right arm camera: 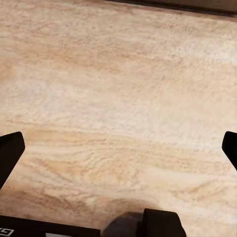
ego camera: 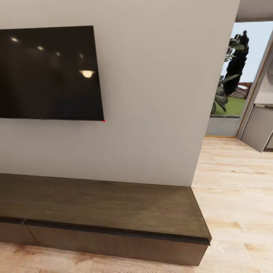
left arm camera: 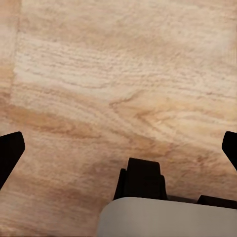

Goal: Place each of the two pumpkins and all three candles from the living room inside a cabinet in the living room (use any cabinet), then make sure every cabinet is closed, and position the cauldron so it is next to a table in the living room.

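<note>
- While the head view faces the living-room wall, the cabinet (ego camera: pixel 113 212) lies low along it, its flat top bare and its drawer fronts flush, so it looks closed from here.
- Above it hangs a dark television (ego camera: pixel 49 72), and to the right a doorway (ego camera: pixel 237 76) opens onto plants and grass.
- Pale wooden floor (ego camera: pixel 235 189) runs past the cabinet's right end.
- No pumpkin, candle or cauldron is on the cabinet top or the stretch of floor in sight.
- On the left wrist view, the left pincer (left arm camera: pixel 118 148) is released, its dark fingertips (left arm camera: pixel 10 153) spread wide to either side with only floor planks between them.
- On the right wrist view, the right pincer (right arm camera: pixel 118 148) is likewise released and grasps nothing, hanging over the floor close to a dark edge that may be the cabinet's base.
- My judgement: the robot is travelling or searching, with nothing carried, so this is a step between fetches.
- Next it likely needs to turn the base and head to find the remaining things, or to come close and pull a drawer front open.
</note>
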